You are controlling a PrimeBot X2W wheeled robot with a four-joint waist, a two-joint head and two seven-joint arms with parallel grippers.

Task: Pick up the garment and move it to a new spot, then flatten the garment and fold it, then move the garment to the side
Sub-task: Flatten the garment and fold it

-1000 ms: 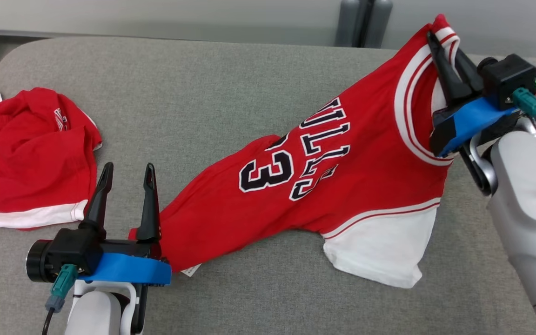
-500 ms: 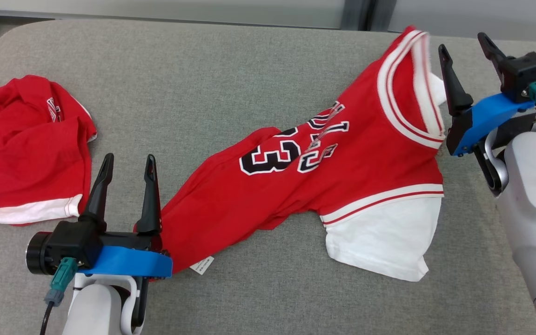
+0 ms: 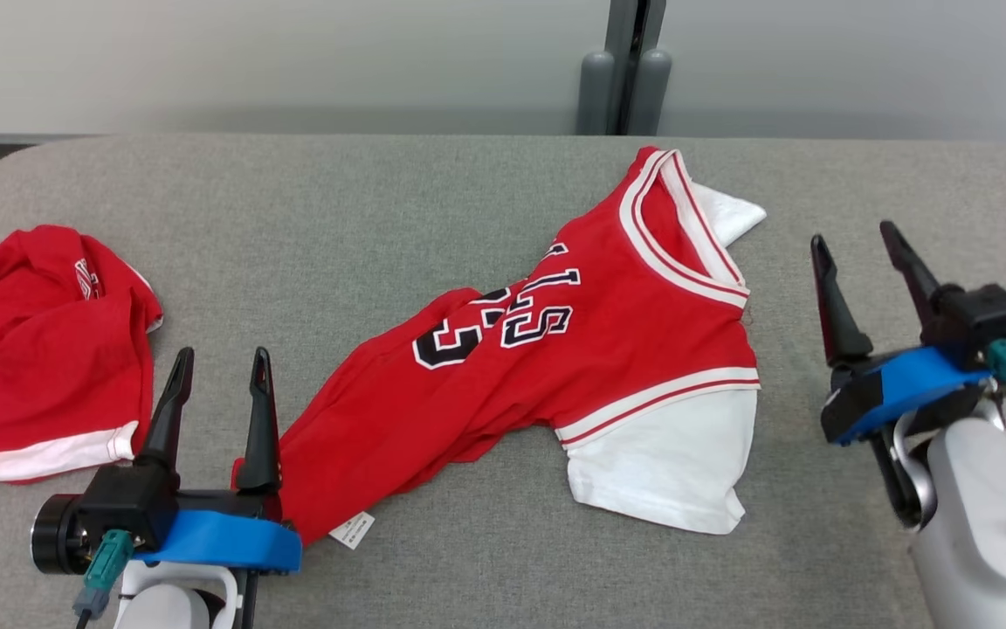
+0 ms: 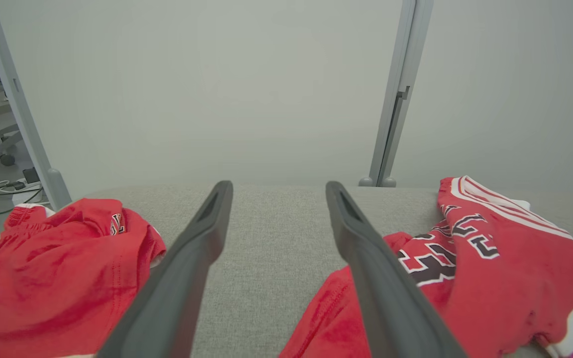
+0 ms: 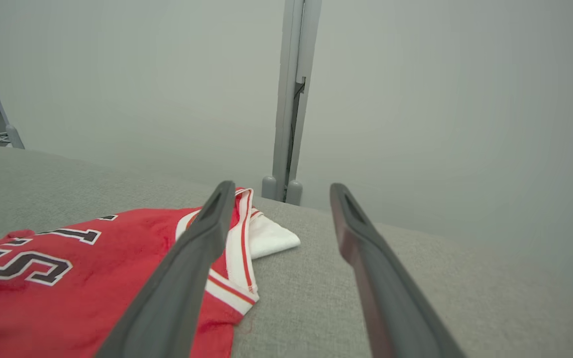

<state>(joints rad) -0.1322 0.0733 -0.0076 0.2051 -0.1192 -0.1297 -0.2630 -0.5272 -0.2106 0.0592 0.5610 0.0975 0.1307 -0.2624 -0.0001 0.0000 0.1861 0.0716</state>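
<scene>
The garment (image 3: 555, 349) is lying diagonally on the bench (image 3: 363, 201), hem just beside the left gripper (image 3: 222, 358), collar near the right gripper (image 3: 852, 236), both jaws spread, empty.

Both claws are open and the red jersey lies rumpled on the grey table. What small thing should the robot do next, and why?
Probably lower the left gripper onto the bunched hem beside it and pinch it: the jersey lies twisted and narrow there, neither gripper holds it, and flattening needs a grip.
</scene>
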